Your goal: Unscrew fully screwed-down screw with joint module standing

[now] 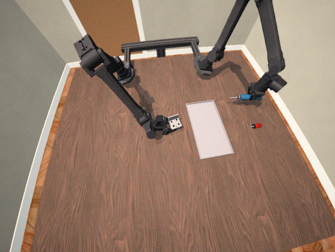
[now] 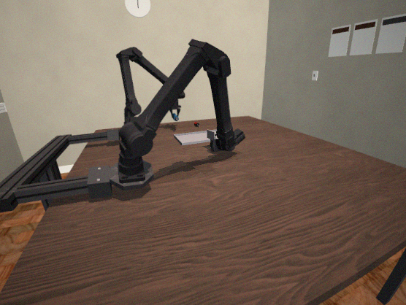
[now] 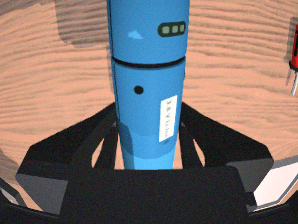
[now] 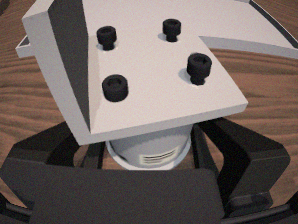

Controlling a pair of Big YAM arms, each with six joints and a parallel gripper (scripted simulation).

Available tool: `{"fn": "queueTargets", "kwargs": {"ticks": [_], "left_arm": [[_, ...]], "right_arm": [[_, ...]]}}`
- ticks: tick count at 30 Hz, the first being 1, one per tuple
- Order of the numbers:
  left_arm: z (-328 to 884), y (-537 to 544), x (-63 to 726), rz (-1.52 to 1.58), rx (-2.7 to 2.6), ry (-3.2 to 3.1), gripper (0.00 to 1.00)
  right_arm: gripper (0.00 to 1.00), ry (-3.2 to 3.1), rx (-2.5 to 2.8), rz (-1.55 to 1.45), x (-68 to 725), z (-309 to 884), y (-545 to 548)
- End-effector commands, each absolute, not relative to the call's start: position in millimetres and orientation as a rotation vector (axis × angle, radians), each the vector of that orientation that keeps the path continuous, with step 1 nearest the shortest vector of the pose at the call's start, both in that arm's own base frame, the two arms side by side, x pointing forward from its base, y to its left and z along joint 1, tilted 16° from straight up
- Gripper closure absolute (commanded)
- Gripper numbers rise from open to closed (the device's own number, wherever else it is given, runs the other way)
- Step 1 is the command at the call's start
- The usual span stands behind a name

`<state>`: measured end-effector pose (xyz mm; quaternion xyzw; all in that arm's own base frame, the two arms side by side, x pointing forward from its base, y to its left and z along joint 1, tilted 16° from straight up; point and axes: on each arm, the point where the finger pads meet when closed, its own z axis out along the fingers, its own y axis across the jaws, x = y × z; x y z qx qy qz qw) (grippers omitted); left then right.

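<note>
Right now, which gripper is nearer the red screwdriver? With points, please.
Left: the left gripper (image 1: 253, 96) (image 2: 176, 115) (image 3: 148, 109), holding the electric screwdriver (image 1: 244, 97) (image 2: 175, 117) (image 3: 147, 47), is close to the red screwdriver (image 1: 257, 125) (image 2: 196, 124) (image 3: 296, 47); the right gripper (image 1: 172, 128) (image 2: 215, 144) (image 4: 148, 110) is beyond the tray (image 1: 208, 129) (image 2: 191, 138) (image 3: 280, 180) (image 4: 225, 27).
</note>
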<state>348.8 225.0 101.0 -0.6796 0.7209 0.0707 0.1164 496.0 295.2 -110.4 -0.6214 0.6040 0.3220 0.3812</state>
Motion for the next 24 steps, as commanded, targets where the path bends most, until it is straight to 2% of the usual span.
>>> {"fn": "queueTargets", "kwargs": {"ticks": [1,24], "left_arm": [[133,230,370,0.177,-1.956,2.057,0.58],[165,220,367,0.173,-1.951,2.053,0.58]], "right_arm": [[0.41,1.516,-1.585,0.803,507,-102,300],[0.41,1.516,-1.585,0.803,507,-102,300]]}}
